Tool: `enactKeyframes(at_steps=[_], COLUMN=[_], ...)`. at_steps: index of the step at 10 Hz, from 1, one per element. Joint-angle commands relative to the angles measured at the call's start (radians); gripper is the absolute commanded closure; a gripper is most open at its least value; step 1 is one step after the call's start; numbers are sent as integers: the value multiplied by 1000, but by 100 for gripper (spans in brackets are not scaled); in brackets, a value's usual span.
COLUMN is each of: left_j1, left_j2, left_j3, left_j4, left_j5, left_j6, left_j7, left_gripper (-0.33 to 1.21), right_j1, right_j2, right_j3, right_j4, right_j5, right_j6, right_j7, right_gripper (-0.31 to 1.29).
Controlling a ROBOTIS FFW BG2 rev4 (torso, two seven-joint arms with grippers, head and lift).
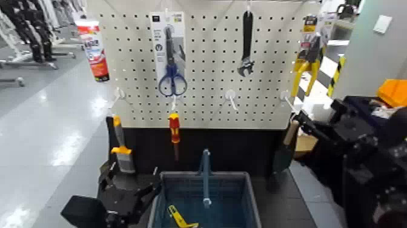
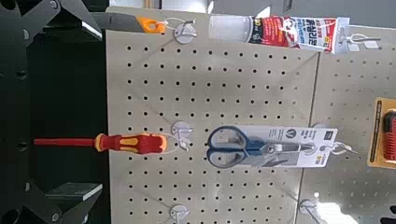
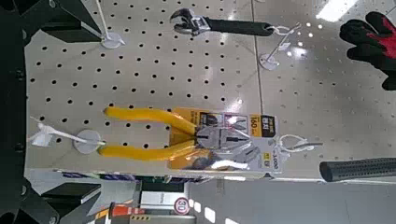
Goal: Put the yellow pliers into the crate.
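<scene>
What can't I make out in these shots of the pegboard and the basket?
Head view: the crate's near end, cut off by the bottom edge.
Head view: printing on the pliers' card, too small.
Right wrist view: the black-and-red glove, cut off by the right edge.

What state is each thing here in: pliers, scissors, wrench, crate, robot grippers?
Yellow pliers: hanging on the pegboard, handles spread
Scissors: hanging, blades closed
Wrench: hanging, unpackaged
Crate: open-topped, yellow tool inside
Left gripper: open, empty
Right gripper: open, empty
</scene>
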Motion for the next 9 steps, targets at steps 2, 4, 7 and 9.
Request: enactKeyframes(at_steps=[2,4,7,9], left_j1=[-5,-5,-7,-8], left_j2=[-2,-3,-8,-10], left_j3=[0,0,0,0], left_j4=[3,3,3,3], left_j5=[3,3,3,3], left_j6=[2,2,2,2], left_j7=[-9,-11,-15,-18], left_gripper=[17,17,17,17], right_j1=[-147,-211,-315,-380], right_j2=[-64,-86,-115,-142], right_j3=[-16,-20,-8,6], right_j4=[91,141,226,284], right_j5=[0,-9,-32,-56], right_j6=[22,28,34,33], right_j7=[76,136,223,262], right_gripper=[17,17,18,18])
